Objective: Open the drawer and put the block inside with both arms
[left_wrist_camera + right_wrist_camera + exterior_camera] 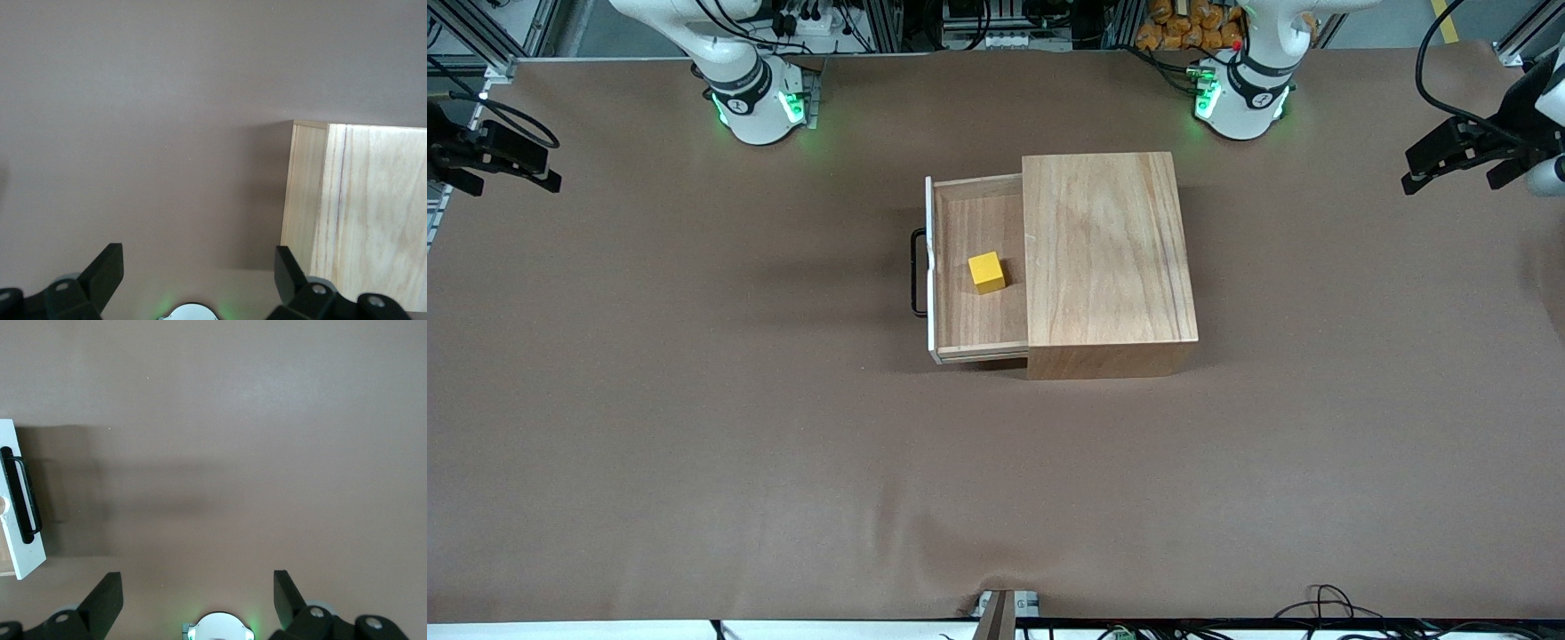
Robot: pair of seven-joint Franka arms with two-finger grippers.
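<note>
The wooden box (1107,258) stands mid-table. Its drawer (960,311) is pulled out toward the right arm's end, white front and black loop handle (916,271) leading. The yellow block (987,272) sits inside the drawer, close to the box. My left gripper (1416,173) is open and empty, raised over the table's left-arm end; its wrist view (198,267) shows a corner of the box (367,213). My right gripper (547,173) is open and empty, raised over the right-arm end; its wrist view (198,590) shows the drawer's front (27,550) and handle (17,493).
The brown table (783,444) stretches wide around the box. The two green-lit arm bases (756,102) (1240,98) stand along the edge farthest from the front camera. Cables (1325,604) lie at the nearest edge.
</note>
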